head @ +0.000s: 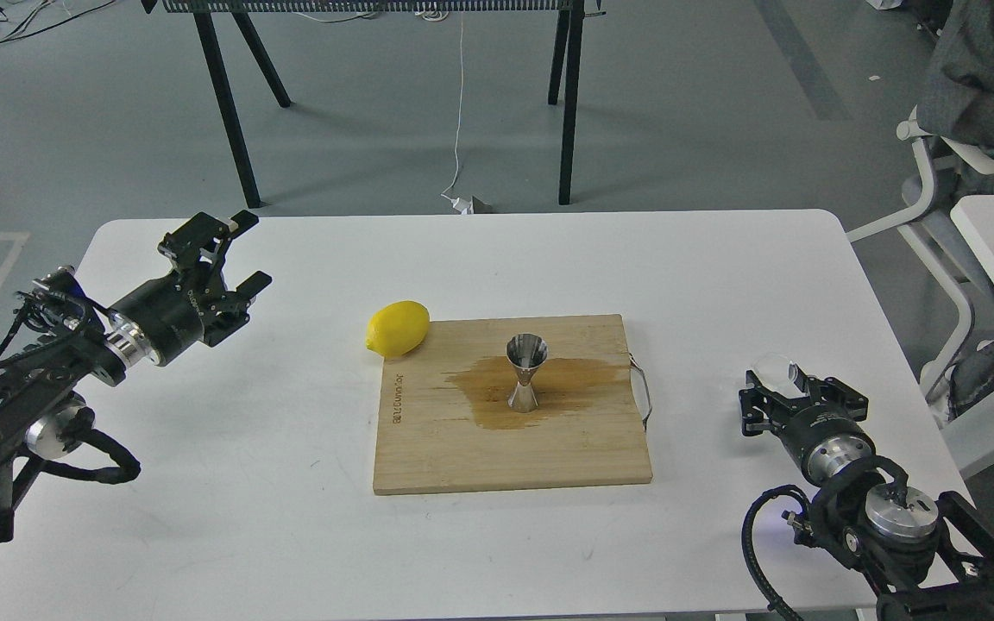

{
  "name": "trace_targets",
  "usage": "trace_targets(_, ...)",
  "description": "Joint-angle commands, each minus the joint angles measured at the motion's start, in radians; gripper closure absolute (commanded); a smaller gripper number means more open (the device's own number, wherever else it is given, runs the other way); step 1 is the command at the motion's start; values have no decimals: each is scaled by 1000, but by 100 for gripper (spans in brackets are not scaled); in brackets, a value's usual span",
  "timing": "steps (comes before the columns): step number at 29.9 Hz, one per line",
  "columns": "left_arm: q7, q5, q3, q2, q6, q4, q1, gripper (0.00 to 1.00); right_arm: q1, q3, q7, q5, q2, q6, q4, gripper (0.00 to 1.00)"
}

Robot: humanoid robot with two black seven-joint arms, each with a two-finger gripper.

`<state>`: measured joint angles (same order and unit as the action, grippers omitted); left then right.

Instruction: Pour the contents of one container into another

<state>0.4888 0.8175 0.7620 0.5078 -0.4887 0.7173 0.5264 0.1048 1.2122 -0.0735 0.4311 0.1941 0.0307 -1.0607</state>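
The steel jigger [525, 373] stands upright in the middle of a wooden cutting board [510, 448], inside a brown wet stain [579, 379]. Far to the right, near the table's right edge, my right gripper [783, 379] is shut on the small clear cup [778, 368], which sits low at the fingertips and looks close to the tabletop. My left gripper [234, 250] hovers over the table's left side with its fingers open and nothing between them, well apart from the board.
A yellow lemon [398, 328] lies on the white table [290, 517] touching the board's far left corner. A wire handle [642, 392] sticks out of the board's right edge. A white chair [937, 216] stands beyond the table's right side.
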Motion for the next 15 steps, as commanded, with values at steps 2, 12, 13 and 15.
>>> trace_targets(2, 0, 0, 0, 0, 0, 1, 1, 2, -8, -10, 0, 3, -1, 0, -15, 2)
trace_targets(12, 0, 0, 0, 1, 0, -1, 0, 2, -85, 6, -2, 0, 39, 0, -146, 2)
trace_targets(13, 0, 0, 0, 1, 0, -1, 0, 2, -102, 7, -2, 0, 53, 0, -175, 2)
trace_targets(15, 0, 0, 0, 1, 0, -1, 0, 2, -141, 10, -3, 0, 91, -2, -244, 2)
